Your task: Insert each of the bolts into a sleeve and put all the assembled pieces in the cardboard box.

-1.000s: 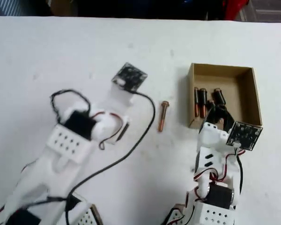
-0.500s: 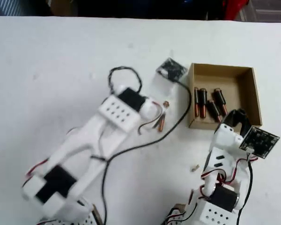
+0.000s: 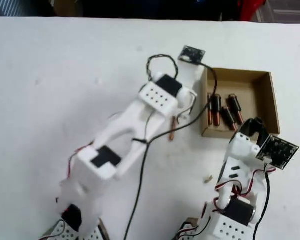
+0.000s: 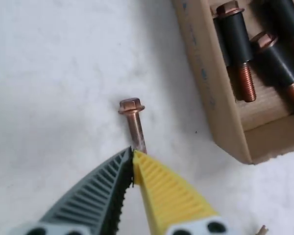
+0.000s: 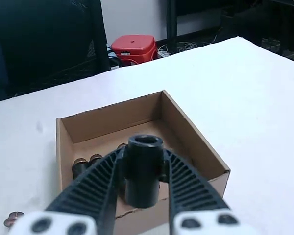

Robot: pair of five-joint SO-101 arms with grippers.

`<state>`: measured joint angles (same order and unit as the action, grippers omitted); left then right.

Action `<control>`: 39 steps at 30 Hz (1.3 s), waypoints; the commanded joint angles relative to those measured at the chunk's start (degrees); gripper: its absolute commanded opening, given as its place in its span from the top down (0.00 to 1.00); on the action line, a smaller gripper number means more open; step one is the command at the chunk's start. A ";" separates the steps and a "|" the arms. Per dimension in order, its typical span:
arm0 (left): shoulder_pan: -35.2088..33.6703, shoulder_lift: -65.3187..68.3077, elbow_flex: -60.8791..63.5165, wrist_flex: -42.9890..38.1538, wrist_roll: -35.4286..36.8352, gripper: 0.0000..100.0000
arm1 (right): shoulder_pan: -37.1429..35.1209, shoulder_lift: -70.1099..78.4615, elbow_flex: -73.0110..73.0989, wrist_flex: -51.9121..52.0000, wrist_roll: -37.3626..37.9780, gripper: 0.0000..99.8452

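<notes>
— White counter, dark room behind it. Where is the loose bolt?

— The bolt lies flat just beside the box, outside its wall. The left gripper is shut empty over the shank, with the head pointing away from it.

— Would a tip pinch be a good hold?

— It looks marginal to me. The bolt is stiff metal, small and probably light, but it is round and smooth enough to roll or pivot out of a tip pinch. I'd take it higher up the shank, near the head, leaving the threaded end free to enter the sleeve.

— And the sleeve?

— The sleeve stands upright in the right gripper, bore facing up, just short of the box. The jaws are closed on its sides about halfway down. It looks like a rigid dark tube, so a firm squeeze shouldn't hurt it.

— What about the rest?

— Several pieces already lie in the box, each a bolt in a sleeve. I'd say this is the last pair. The bore is tight, so the alignment will need care.
</notes>
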<state>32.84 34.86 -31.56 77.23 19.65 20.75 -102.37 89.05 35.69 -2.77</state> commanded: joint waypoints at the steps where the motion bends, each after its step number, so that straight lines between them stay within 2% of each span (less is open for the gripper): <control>1: -0.66 6.29 -13.36 5.80 2.11 0.98 | 0.57 -0.48 -0.53 -2.68 -0.18 0.98; 6: -2.24 14.81 -24.26 10.11 2.29 0.97 | 0.57 -0.48 -0.09 -2.77 -0.18 0.98; 11: -2.51 20.70 -35.34 15.65 2.29 0.90 | 0.57 -0.48 0.26 -2.77 -0.09 0.98; 18: -2.33 25.98 -47.03 17.85 2.29 0.93 | 0.57 -0.48 0.35 -2.59 -0.09 0.98; 31: -2.15 30.64 -48.26 18.64 2.55 0.92 | 0.57 -0.48 0.35 -2.33 -0.09 0.98; 35: -1.98 31.96 -48.26 19.16 8.26 0.92 | 0.57 -0.48 0.35 -2.33 -0.09 0.98; 39: -1.98 32.22 -48.62 19.87 9.23 0.85 | 0.57 -0.48 0.35 -2.33 -0.09 0.98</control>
<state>31.16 67.82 -77.10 96.04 27.38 20.84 -102.37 89.93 34.55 -2.77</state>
